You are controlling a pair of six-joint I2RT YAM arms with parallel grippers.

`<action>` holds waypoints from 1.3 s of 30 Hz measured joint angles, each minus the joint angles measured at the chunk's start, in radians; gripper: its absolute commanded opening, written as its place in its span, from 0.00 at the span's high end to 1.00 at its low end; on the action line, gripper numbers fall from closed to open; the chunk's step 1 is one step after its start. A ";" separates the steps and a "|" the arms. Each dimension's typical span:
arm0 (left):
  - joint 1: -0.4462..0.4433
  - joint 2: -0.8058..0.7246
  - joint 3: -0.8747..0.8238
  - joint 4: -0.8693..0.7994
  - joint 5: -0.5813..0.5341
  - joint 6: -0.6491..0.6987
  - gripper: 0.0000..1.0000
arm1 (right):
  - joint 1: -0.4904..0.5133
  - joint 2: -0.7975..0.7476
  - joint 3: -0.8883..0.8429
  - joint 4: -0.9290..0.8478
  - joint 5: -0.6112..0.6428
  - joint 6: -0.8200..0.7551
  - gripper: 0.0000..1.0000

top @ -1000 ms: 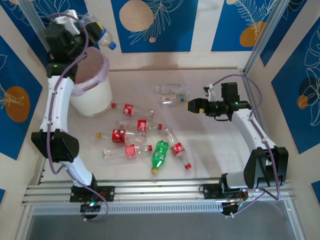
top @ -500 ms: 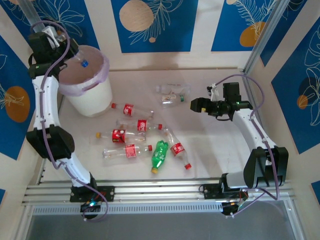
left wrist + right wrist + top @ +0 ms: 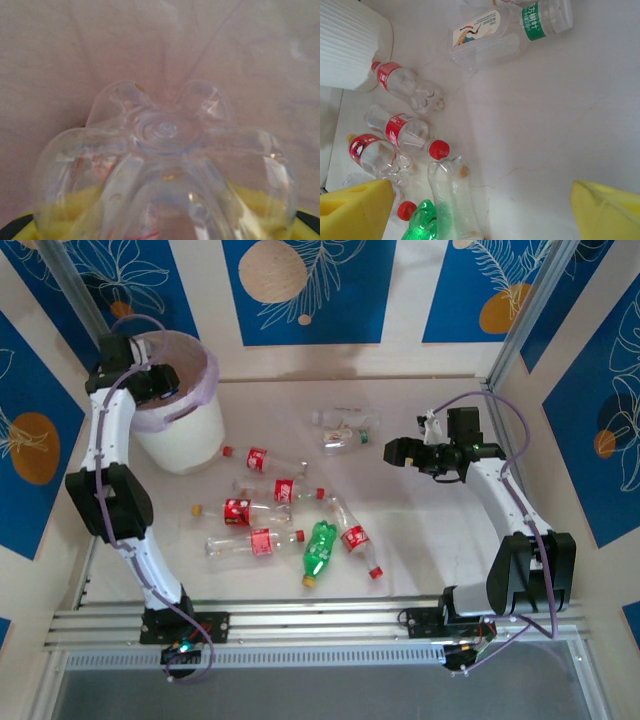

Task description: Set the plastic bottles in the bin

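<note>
**Top external.** The left pincer [image 3: 160, 382] sits down inside the mouth of the bin [image 3: 190, 435], below the pale purple bag [image 3: 207, 375] folded over the rim. Its jaw gap cannot be read from here. The right pincer [image 3: 392, 450] hovers above the table [image 3: 430, 530], pointing toward the bin side. Two clear bottles [image 3: 345, 427] lie close ahead of it, slightly to the far side. Further ahead and off toward the arm bases lies a loose cluster of red-labelled bottles [image 3: 262, 458] and one green bottle [image 3: 319, 548]. All of these are well apart from the left pincer.

**Left wrist.** The lobed base of a clear held bottle [image 3: 162, 150] sits right in front of the lens. The yellow pads [image 3: 55, 220] hug it on either side, so the pincer is closed on this bottle. Behind it is bag lining, pale pink-purple and creased.

**Right wrist.** The yellow pads [image 3: 355, 210] stand wide apart at the lower corners, with nothing between them but bottle ends and bare table. A green-banded bottle [image 3: 510, 32] lies on its side far ahead. Red-labelled bottles lie ahead on the left-pad side, and beyond them is the ribbed white bin wall. A plain clear bottle [image 3: 451, 197] and the green bottle lie just inside the left pad, touching neither pad.
</note>
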 measured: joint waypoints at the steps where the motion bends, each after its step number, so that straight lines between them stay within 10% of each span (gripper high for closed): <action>1: -0.005 0.008 0.000 -0.005 -0.001 0.010 1.00 | 0.000 0.000 0.000 0.000 0.003 0.000 0.08; 9: -0.010 0.075 -0.031 -0.025 -0.003 0.046 0.96 | 0.000 0.000 0.000 0.000 0.018 -0.001 0.08; 16: -0.010 0.075 -0.030 -0.027 0.001 0.066 0.38 | 0.000 0.000 -0.008 0.003 0.032 -0.001 0.05; 25: -0.010 0.075 -0.030 -0.027 0.002 0.087 0.01 | 0.000 0.000 -0.018 0.004 0.040 0.000 0.04; 39: -0.010 0.074 0.005 -0.054 0.007 0.087 0.00 | 0.069 0.000 0.022 -0.124 0.178 0.011 0.09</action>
